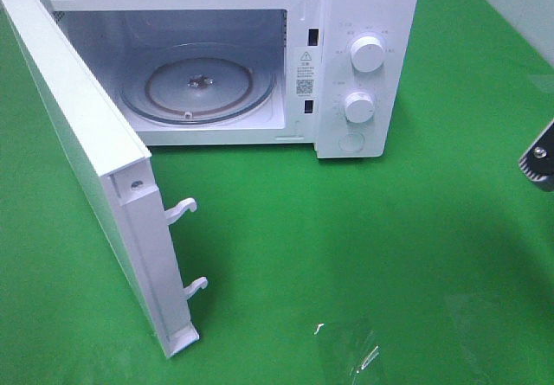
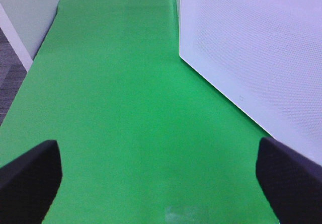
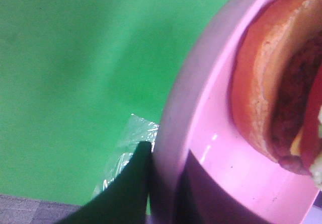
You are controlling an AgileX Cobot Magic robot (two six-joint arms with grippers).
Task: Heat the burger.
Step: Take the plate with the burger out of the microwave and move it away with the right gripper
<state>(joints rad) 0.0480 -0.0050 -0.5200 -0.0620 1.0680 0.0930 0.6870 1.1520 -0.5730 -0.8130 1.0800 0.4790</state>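
In the right wrist view the burger lies on a pink plate, showing a brown bun, a dark patty and a bit of red filling. My right gripper is shut on the plate's rim, with one dark finger outside the rim and the other inside it. From the high camera, burger and plate are out of view; only a piece of the right arm shows at the right edge. My left gripper is open over bare green table, beside the microwave door's outer face.
The white microwave stands at the back with its door swung wide to the left and a bare glass turntable inside. A crumpled clear plastic film lies on the green table near the front edge.
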